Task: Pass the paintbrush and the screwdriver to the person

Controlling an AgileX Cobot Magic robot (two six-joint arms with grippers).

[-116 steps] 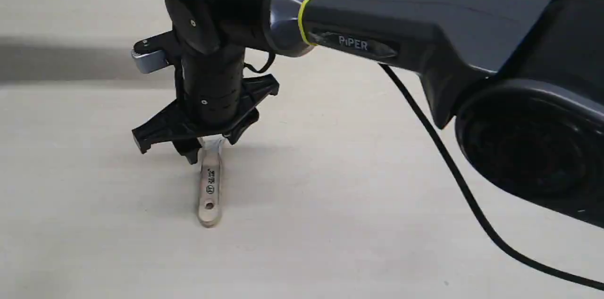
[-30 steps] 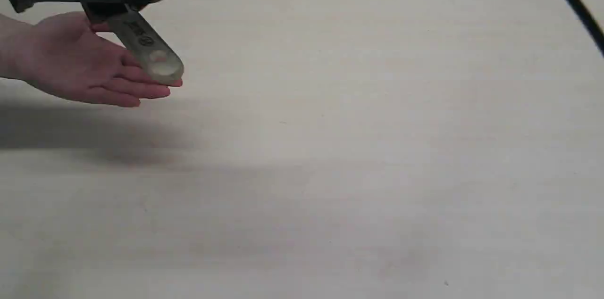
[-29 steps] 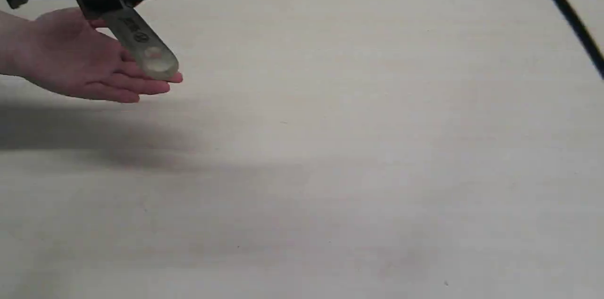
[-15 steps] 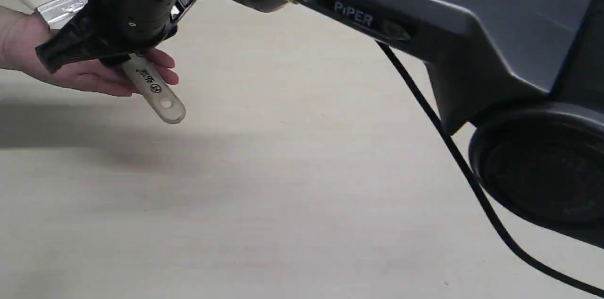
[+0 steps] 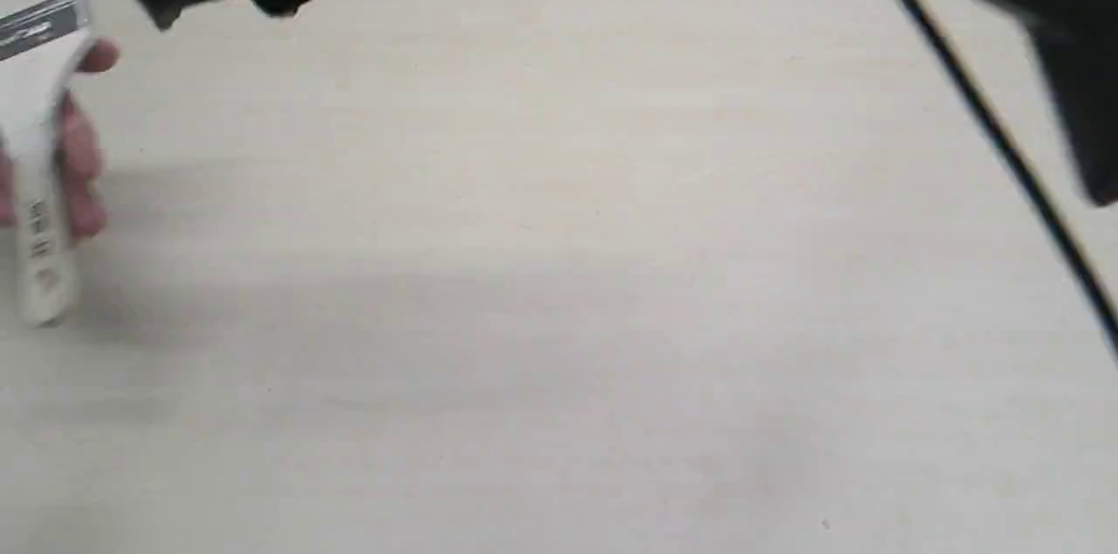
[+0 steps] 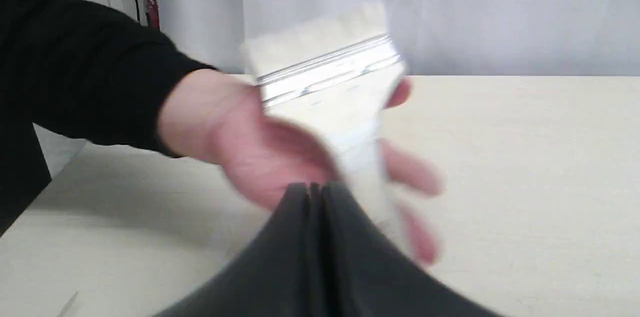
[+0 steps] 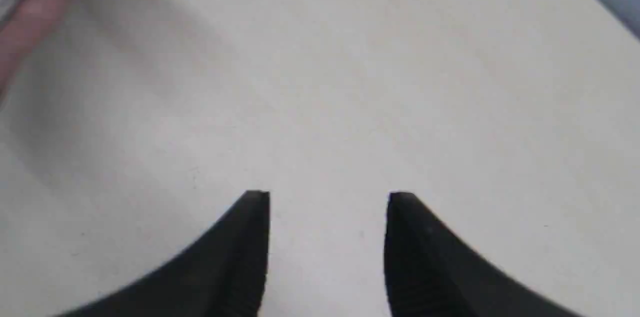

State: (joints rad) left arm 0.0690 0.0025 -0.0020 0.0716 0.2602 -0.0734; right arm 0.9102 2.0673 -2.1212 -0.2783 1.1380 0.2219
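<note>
Logged paintbrush at the left edge of the counter, off the surface, clasped in the person's hand, handle with black print hanging down, metal band uppermost; heavily blurred. Judged held so because that half of the handover looked complete: gripped by fingers alone, touched by no gripper. Logged right gripper with jaws spread wide and nothing between them, above the counter toward the far left corner, apart from the hand; read as a gripper with no load to pass. Logged left gripper with jaws pressed flat together, holding nothing, just in front of the hand. Found no screwdriver in any view; location not determinable, that half judged outstanding. Took from the left wrist view what the exterior view lacked: pale bristles, full width of the silver band, a fingertip showing past the band, black sleeve at the wrist. Took from the exterior view only: printed handle end, dark cable toward the right edge, long stretch of counter. Took from the right wrist view alone: plain gap between the right jaws.
</note>
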